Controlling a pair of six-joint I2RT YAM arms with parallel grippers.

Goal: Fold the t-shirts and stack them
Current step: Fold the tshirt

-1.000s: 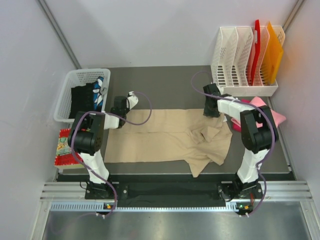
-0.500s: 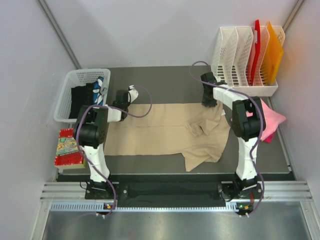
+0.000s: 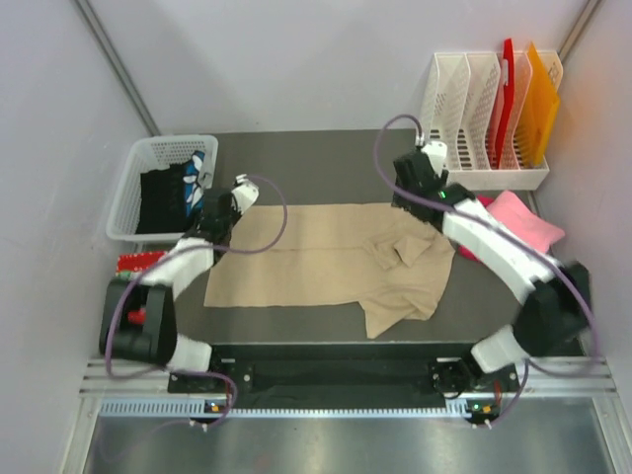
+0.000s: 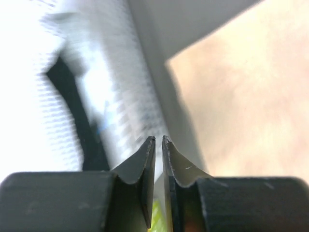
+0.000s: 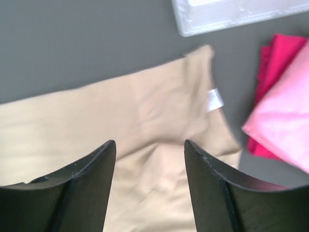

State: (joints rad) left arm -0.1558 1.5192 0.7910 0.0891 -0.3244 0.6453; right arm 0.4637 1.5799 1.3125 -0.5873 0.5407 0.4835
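A beige t-shirt (image 3: 316, 257) lies spread on the dark table, flat on the left and bunched with a folded sleeve on the right. My left gripper (image 3: 215, 209) hovers at the shirt's far left corner, its jaws shut with nothing between them (image 4: 158, 138); the shirt (image 4: 241, 96) shows to their right. My right gripper (image 3: 407, 188) hovers over the far right corner, open and empty (image 5: 149, 142), above the beige cloth (image 5: 145, 111) with its white label (image 5: 214, 99). Folded pink and red shirts (image 3: 518, 219) lie right of it, and they also show in the right wrist view (image 5: 285, 111).
A white basket (image 3: 133, 188) with dark items stands at the far left, blurred in the left wrist view (image 4: 111, 96). A white file rack (image 3: 484, 109) with red and orange folders stands at the far right, its base in view (image 5: 231, 12). A red-edged item (image 3: 133, 262) lies at the left.
The shirt has been drawn toward the far side and lies flatter. Both grippers have lifted off its far edge, and both arms have swung outward; the right jaws now stand open.
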